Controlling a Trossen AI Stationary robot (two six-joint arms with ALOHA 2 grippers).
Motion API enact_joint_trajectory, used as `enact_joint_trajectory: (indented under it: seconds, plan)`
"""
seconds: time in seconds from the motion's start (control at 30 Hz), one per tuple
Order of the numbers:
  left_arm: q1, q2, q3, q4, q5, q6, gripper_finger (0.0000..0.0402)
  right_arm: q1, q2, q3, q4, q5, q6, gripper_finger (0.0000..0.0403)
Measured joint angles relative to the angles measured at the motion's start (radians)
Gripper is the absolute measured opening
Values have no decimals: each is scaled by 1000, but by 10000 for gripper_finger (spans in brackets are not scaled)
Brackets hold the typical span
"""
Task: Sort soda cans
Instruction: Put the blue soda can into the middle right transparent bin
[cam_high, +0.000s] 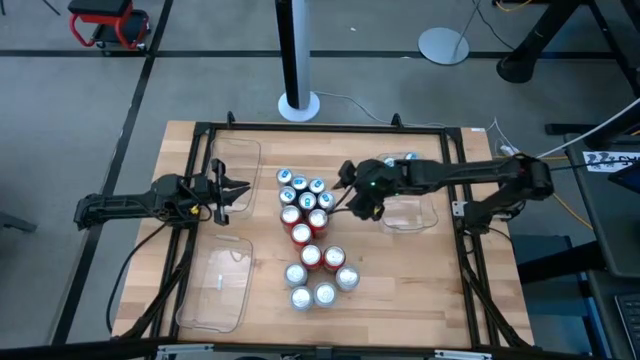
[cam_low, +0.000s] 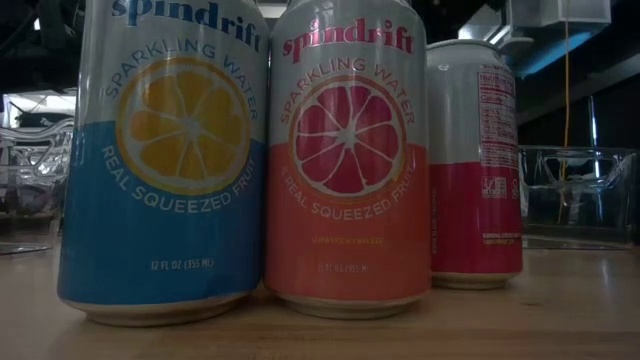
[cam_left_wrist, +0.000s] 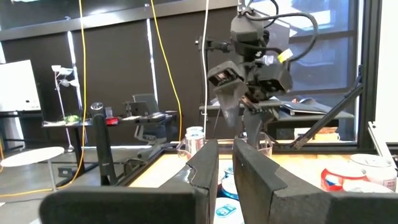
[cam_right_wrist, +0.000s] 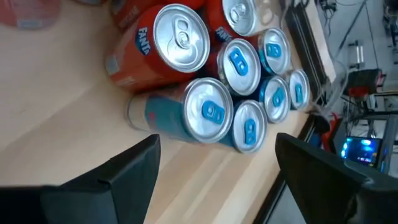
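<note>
While the right gripper (cam_high: 341, 186) hovers wide open beside the blue cans (cam_high: 303, 188) at the far end of the cluster mid-table, a pick looks about to start: it must drop its fingers around one can. Neighbours crowd tightly there. The left gripper (cam_high: 238, 190) waits shut near the left edge.

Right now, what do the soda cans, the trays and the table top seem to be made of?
The soda cans look like thin metal, probably aluminium: shiny silver tops with pull tabs, printed glossy bodies. The trays look like clear, thin plastic: the wood shows through them and the rims catch light. The table top seems to be pale wood with visible plank lines, matte finish.
</note>
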Motion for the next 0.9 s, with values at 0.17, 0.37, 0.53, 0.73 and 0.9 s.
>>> enact_joint_trajectory:
  seconds: [0.17, 0.37, 0.53, 0.73, 0.9]
  plan:
    - [0, 0, 0, 0, 0, 0, 40, 6, 71, 50, -12, -10, -53, 317]
    - [0, 0, 0, 0, 0, 0, 40, 6, 130, 113, -20, -34, -69, 317]
    - [0, 0, 0, 0, 0, 0, 40, 4, 166, 160, -54, -34, -68, 317]
    - [0, 0, 0, 3, 0, 0, 40, 4, 222, 204, -98, -63, -62, 317]
    - [0, 0, 0, 3, 0, 0, 40, 4, 251, 225, -135, -60, -46, 317]
